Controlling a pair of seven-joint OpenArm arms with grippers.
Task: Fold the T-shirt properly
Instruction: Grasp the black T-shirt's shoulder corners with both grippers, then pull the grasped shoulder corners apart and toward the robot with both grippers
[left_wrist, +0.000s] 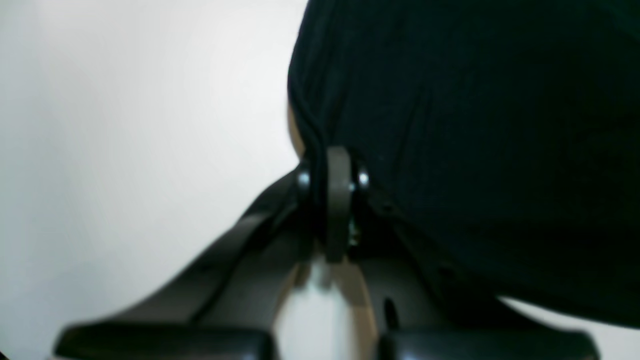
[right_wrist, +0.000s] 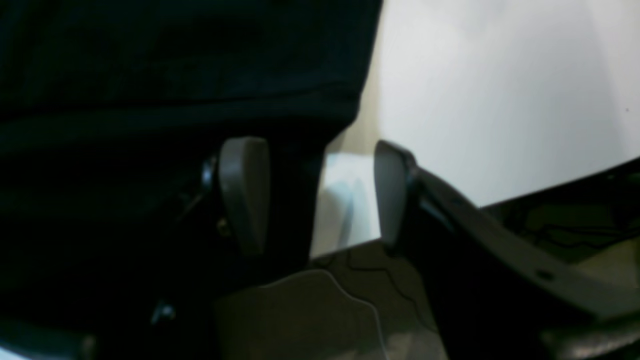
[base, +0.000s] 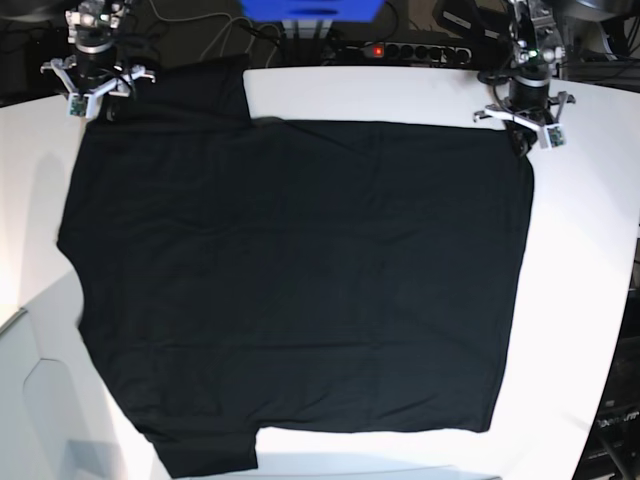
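Fabric is clamped in the left end effector (left_wrist: 332, 200): its jaws are pinched nearly together on a bunched edge of the black T-shirt (base: 290, 290), and the left wrist view shows that fold running right down between the pads. The right end effector (right_wrist: 315, 195) is a different story, with its jaws spread wide and a clear gap of white worktop (base: 590, 300) between them; one finger (right_wrist: 243, 192) sits against the dark cloth, the other (right_wrist: 392, 192) is out over bare worktop, and nothing looks gripped.

Only the base view gives the whole layout. The shirt lies spread flat across most of the worktop, with a sleeve poking out at the far corner and another at the near edge. Both arms sit at the far edge of the shirt, one at each far corner.

The wrist views add the close-up contact the base view is too small to show; the right wrist one also catches the worktop's edge and cables below.
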